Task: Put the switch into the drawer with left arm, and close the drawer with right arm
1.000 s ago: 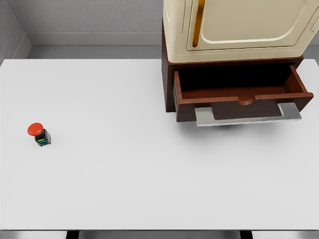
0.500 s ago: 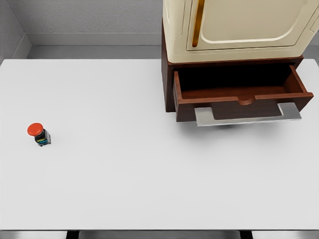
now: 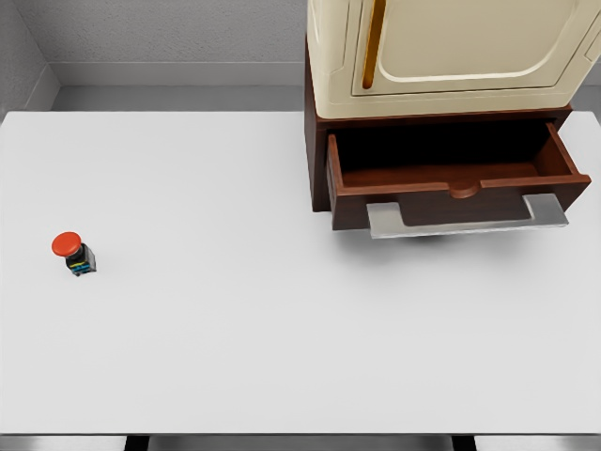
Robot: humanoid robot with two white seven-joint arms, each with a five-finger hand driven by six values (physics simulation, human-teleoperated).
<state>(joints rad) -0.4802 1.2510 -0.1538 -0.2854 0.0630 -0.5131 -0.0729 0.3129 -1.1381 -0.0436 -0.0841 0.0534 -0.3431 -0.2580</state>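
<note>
One red-capped switch (image 3: 73,254) upright on white bench (image 3: 235,329), far left, within left-arm reach | drawer (image 3: 455,178) pulled open, empty, ready to receive; silver handle (image 3: 467,217) facing forward | both hands out of view, state unknown.

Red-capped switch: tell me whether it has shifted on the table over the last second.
No. The switch sits at the same spot near the table's left edge, equally far from the open drawer in all three head-view pictures.
</note>
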